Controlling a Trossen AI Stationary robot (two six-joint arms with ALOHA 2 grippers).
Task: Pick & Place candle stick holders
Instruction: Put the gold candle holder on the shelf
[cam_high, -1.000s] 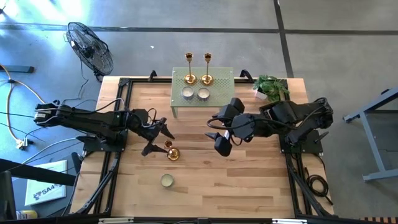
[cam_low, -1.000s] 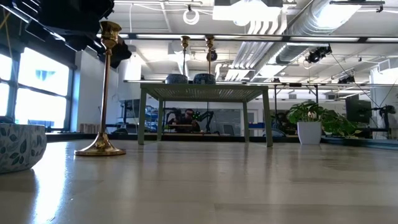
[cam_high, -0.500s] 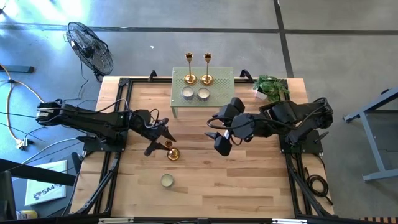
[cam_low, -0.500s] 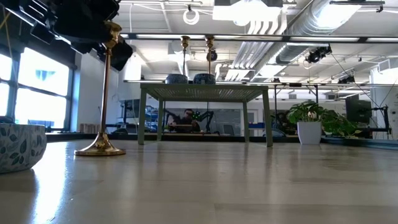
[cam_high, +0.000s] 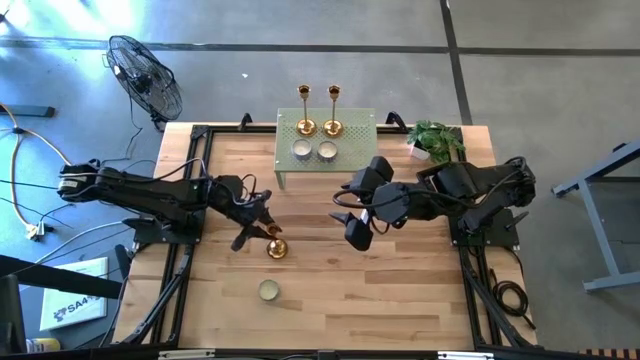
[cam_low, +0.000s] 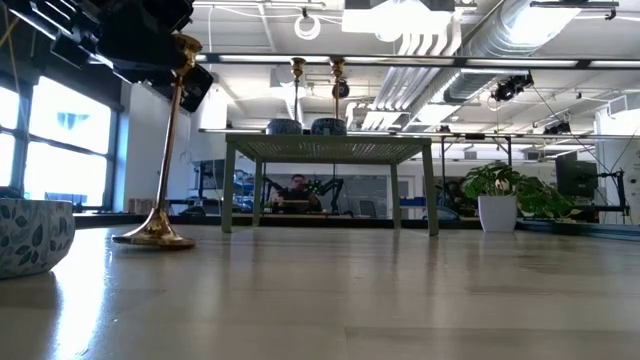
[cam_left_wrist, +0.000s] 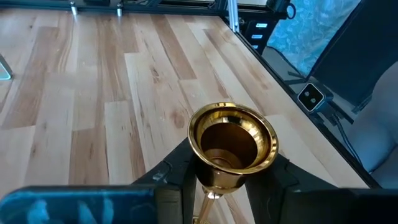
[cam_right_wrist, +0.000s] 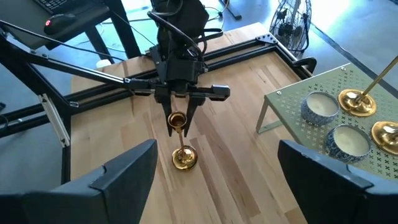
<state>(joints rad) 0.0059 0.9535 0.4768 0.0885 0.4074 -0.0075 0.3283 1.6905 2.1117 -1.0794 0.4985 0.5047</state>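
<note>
One gold candlestick holder stands tilted on the wooden table, left of centre; the low view shows its stem leaning. My left gripper is shut on its top. Two more gold holders stand by their bases on the far edge of a small green mesh shelf. My right gripper hovers open and empty right of centre, its fingers wide apart in the right wrist view. My left gripper pinches the holder just under its cup top between its two fingers. The fingers come level from the table's left. The holder leans with its top toward the table's right, and its flared base is down at the table.
Two patterned candle bowls sit on the green shelf. A third bowl sits on the table near the front, and shows at the low view's left. A potted plant stands at the far right corner.
My left gripper has gone a little toward the table's right, onto the holder's top. The holder, upright a second ago, has tipped: its top has gone toward the right while its base stays in nearly the same place on the table.
</note>
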